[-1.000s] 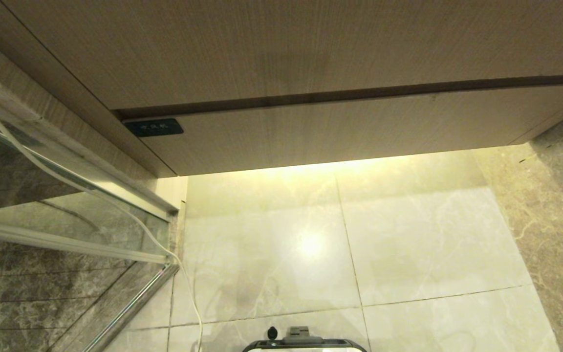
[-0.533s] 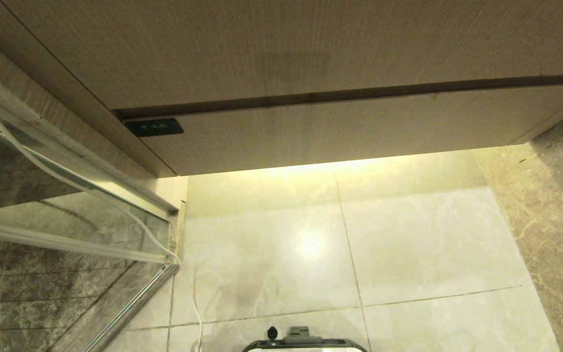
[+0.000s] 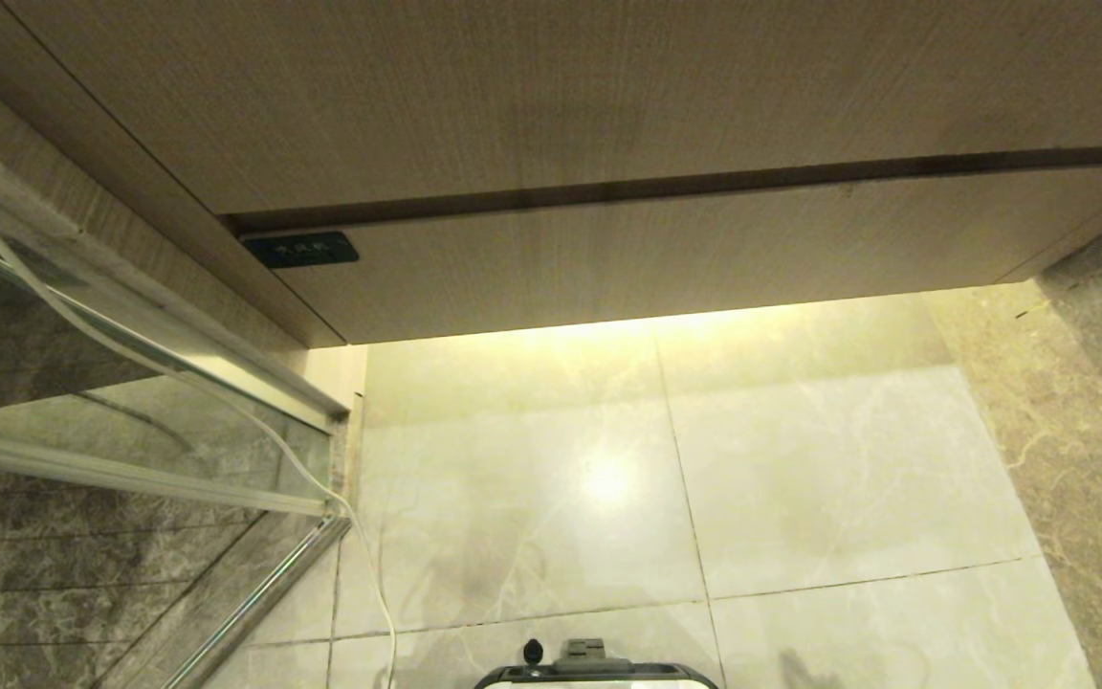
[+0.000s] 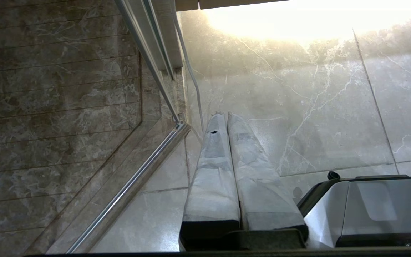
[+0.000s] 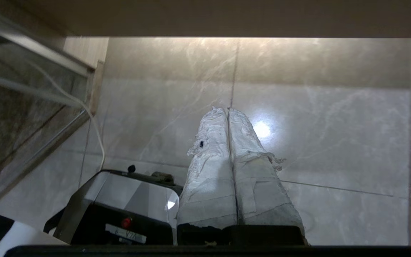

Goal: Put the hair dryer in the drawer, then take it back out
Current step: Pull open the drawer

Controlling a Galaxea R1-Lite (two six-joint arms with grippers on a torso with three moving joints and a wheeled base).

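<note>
Both grippers' jaws (pressed together, empty) hang well below the drawer (image 3: 685, 258).

The head camera is looking down at the drawer (image 3: 704, 258) front and floor tiles (image 3: 800, 478); both wrist cameras are facing those tiles, apparently from lower.

Matt wood-grain drawer (image 3: 666, 254) above glossy marble floor tiles (image 3: 800, 478); cloth-wrapped end effector fingers (image 5: 212, 167).
</note>
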